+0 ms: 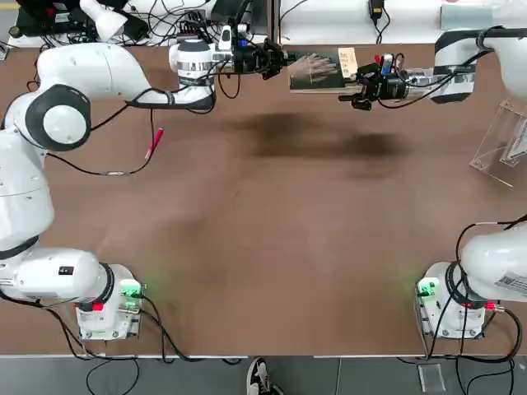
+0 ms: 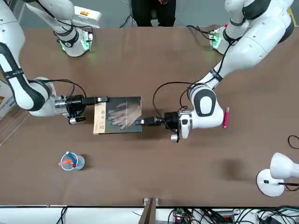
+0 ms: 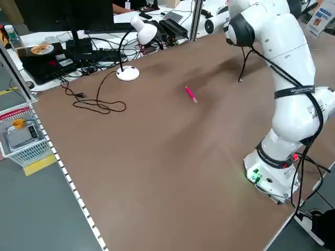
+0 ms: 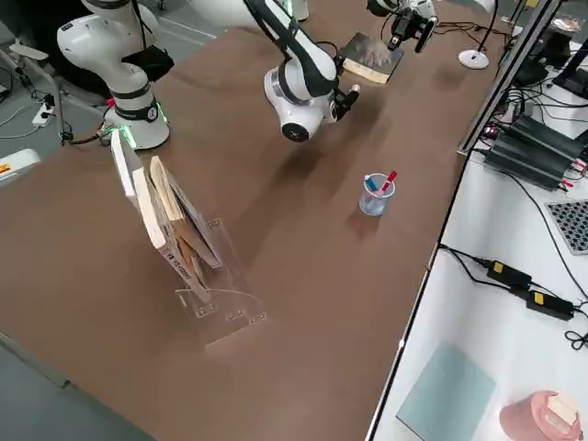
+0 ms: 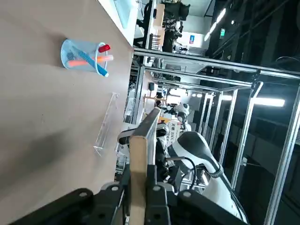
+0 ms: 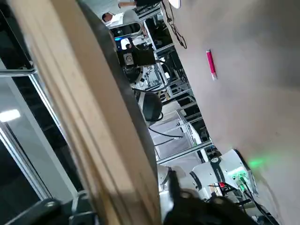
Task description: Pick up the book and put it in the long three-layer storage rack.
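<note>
A thin rectangular book (image 2: 124,116), its dark grey-green cover showing pale hands beside a tan strip, is suspended above the brown desk (image 2: 187,172) between two robot arms. The left pincer (image 2: 139,121) is pinching one edge of the book; the right pincer (image 2: 105,99), at the opposite, tan-strip edge, is spread around it, with firm contact not evident. The volume looks light and fairly stiff, its smooth cover perhaps slippery; a square hold near mid-edge, cover and pages together, should limit tilting or fanning. Well apart from the book, on the right arm's side, stands a clear acrylic rack with slanted dividers (image 4: 234,317), the likely destination after a handover.
</note>
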